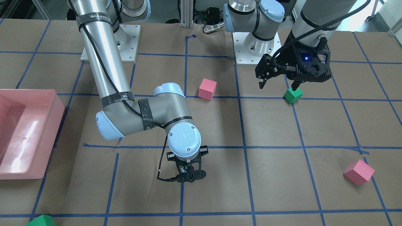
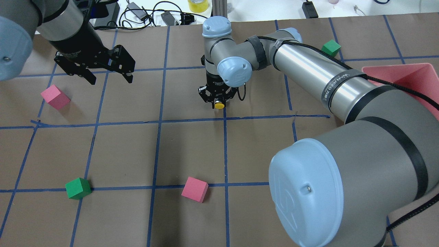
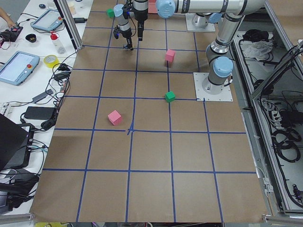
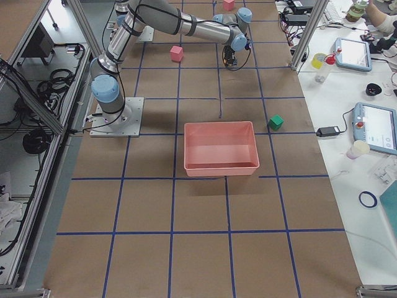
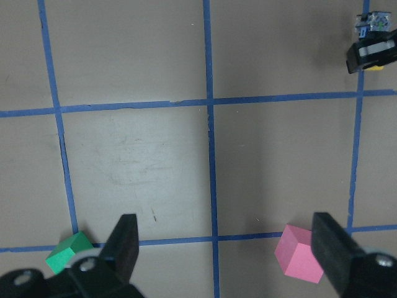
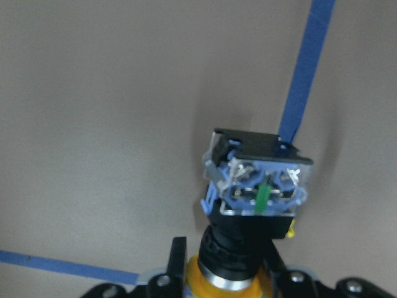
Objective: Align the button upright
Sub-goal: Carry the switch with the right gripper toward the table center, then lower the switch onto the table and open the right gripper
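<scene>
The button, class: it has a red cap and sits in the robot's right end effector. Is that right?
Not quite. The button has a yellow cap, not a red one, as the overhead exterior view shows. It does sit in the robot's right end effector.

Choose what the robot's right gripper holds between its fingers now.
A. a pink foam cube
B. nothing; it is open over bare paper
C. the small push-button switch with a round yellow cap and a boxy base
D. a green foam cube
C: the right wrist view shows the small push-button switch, with its yellow cap and black neck, between the fingers of the right gripper, and its boxy base points away from the gripper.
</scene>
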You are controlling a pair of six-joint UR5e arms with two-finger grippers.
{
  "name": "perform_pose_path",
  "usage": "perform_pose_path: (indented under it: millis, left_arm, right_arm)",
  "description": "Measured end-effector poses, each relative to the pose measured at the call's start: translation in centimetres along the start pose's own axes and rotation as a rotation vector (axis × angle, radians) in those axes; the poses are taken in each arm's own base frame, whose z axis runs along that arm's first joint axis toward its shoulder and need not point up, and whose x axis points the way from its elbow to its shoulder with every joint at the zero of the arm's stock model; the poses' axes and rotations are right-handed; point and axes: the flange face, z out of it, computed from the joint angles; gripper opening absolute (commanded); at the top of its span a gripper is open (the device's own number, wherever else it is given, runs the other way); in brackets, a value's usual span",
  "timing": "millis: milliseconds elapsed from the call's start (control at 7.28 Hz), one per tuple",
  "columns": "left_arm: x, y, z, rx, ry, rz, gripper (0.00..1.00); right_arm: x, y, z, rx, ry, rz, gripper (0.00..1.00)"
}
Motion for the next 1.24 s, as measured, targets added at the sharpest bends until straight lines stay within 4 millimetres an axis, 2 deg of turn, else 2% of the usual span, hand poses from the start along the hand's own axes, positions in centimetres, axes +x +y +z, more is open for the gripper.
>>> perform_pose_path:
  millis: [137, 275, 412, 961, 1236]
  left_arm:
    - [0.0, 0.0, 0.0, 0.000, 0.001, -0.001, 1.00]
    - [0.0, 0.0, 0.0, 0.000, 0.002, -0.001, 1.00]
    - [0.0, 0.0, 0.0, 0.002, 0.003, -0.002, 1.00]
    - [0.0, 0.0, -0.1, 0.003, 0.004, -0.003, 1.00]
    - [0.0, -0.1, -0.1, 0.003, 0.004, -0.003, 1.00]
  right_arm:
    - [-0.1, 0.0, 0.1, -0.001, 0.000, -0.002, 0.10]
    - [-0.3, 0.1, 0.2, -0.001, 0.000, -0.007, 0.56]
    - [-0.4, 0.1, 0.3, 0.002, -0.001, -0.011, 0.73]
    - [-0.5, 0.0, 0.3, 0.024, -0.004, -0.026, 1.00]
    - [-0.6, 0.4, -1.5, 0.048, -0.007, -0.018, 1.00]
